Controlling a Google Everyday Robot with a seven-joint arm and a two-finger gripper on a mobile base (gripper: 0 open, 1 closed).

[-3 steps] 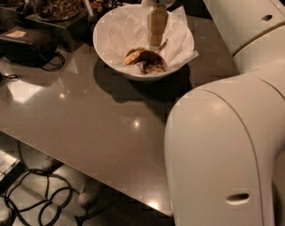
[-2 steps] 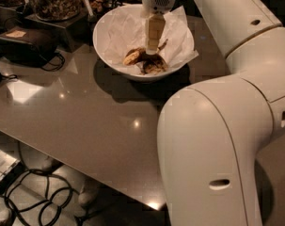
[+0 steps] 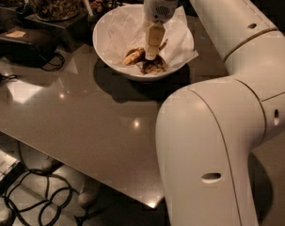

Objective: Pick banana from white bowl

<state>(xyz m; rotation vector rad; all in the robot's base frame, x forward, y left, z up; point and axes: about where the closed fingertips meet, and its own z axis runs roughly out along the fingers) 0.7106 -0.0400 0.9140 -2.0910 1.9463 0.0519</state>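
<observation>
The white bowl (image 3: pixel 104 41) sits at the back of the table, lined with crumpled white paper. The banana (image 3: pixel 132 57), dull yellow with dark brown patches, lies at the bottom of the bowl. My gripper (image 3: pixel 152 54) reaches straight down into the bowl from above. Its tip is at the banana's middle, touching or just above it. The gripper hides part of the banana.
A glass jar of brown snacks (image 3: pixel 52 1) stands on a dark stand at the back left. A black box with a cable (image 3: pixel 27 44) lies left of the bowl. My own arm's large white link (image 3: pixel 208 149) fills the right foreground. Cables (image 3: pixel 34 197) lie on the floor below the table's front edge.
The gripper has dipped slightly lower and to the left onto the banana. The arm's elbow link has swung left in the foreground. The bowl and banana have not moved.
</observation>
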